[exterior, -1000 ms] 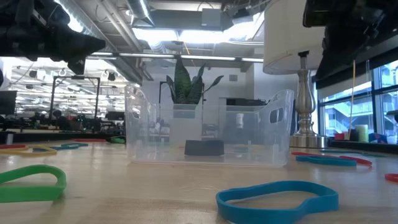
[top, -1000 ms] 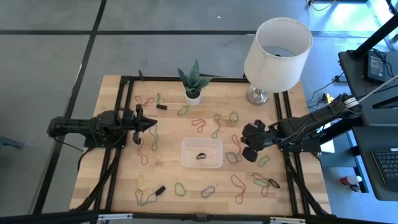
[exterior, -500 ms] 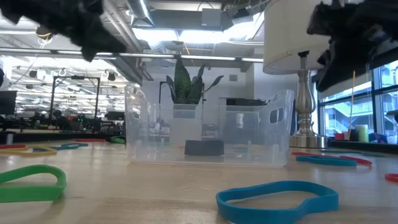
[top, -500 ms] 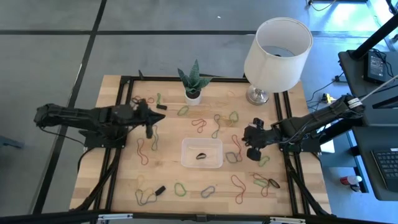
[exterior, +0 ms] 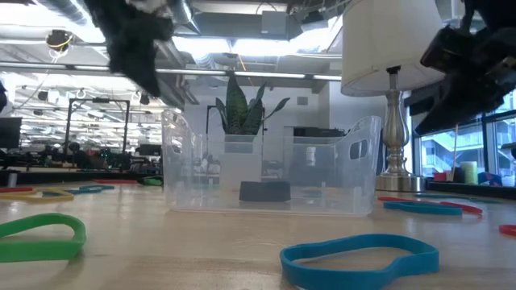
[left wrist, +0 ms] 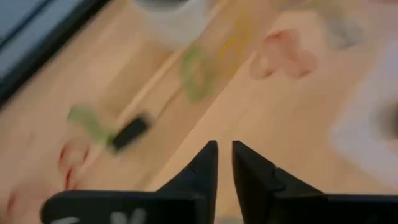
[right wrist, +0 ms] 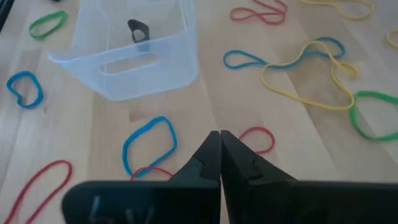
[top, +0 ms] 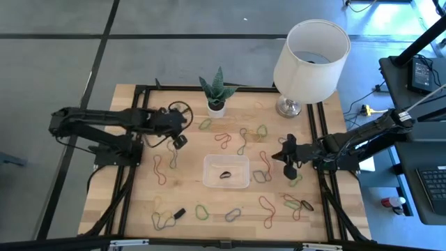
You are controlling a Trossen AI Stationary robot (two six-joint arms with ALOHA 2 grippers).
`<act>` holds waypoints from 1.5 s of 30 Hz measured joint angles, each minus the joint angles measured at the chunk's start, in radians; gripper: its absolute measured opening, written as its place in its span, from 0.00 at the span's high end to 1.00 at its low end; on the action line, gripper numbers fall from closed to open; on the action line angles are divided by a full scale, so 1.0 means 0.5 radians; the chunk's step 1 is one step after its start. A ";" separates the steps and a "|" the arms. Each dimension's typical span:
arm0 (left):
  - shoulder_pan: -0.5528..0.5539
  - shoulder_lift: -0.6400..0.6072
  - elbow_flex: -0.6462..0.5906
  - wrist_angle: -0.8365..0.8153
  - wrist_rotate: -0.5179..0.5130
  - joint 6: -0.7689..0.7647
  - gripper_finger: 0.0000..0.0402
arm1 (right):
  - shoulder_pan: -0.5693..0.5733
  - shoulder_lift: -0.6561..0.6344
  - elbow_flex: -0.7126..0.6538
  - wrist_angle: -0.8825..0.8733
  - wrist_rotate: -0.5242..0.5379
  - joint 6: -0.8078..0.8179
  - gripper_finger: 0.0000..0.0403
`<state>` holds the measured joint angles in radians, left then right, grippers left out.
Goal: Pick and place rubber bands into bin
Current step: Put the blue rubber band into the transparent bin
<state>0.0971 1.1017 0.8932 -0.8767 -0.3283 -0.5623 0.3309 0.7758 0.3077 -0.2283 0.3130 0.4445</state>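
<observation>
Currently the bin (top: 226, 171) is sitting mid-table with one dark band (top: 226, 175) inside, and rubber bands (top: 231, 140) are lying scattered around it. Left of the bin, the left gripper (top: 178, 141) is hovering, fingers parted by a narrow gap, holding nothing. Right of it, the right gripper (top: 290, 173) is hanging with fingers pressed together, empty.

Both arms are dark, near black, built of slim jointed links that widen into blocky housings at the joints. The left gripper (left wrist: 224, 163) ends in two flat, tapering black fingers above a broad black bar carrying faint pale markings. The right gripper (right wrist: 220, 153) has the same wedge-shaped black fingers and a like bar with faint markings. Dark cables run along the arm beside the lamp (top: 310, 52).
</observation>
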 joint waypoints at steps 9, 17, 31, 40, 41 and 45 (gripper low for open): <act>0.240 0.342 -0.004 -0.458 0.239 -0.990 0.67 | 0.000 -0.019 -0.065 0.047 -0.091 -0.012 1.00; 0.319 0.734 -0.005 -0.382 0.297 -1.016 0.68 | 0.000 -0.028 -0.067 0.063 -0.099 -0.010 1.00; 0.367 1.246 0.003 -0.086 0.587 -1.046 0.78 | 0.001 -0.030 -0.067 0.099 -0.195 0.044 1.00; 0.308 1.274 0.002 -0.075 0.591 -1.102 0.98 | 0.001 -0.030 -0.067 0.107 -0.194 0.043 1.00; 0.291 1.262 0.005 -0.078 0.570 -1.108 0.98 | 0.001 -0.030 -0.067 0.108 -0.194 0.046 1.00; 0.223 1.161 0.028 -0.158 0.546 -1.161 1.00 | 0.001 -0.030 -0.067 0.124 -0.194 0.050 1.00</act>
<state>0.2084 1.6822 0.9072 -0.9557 -0.0555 -1.1426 0.3313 0.7609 0.2741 -0.1661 0.2161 0.4694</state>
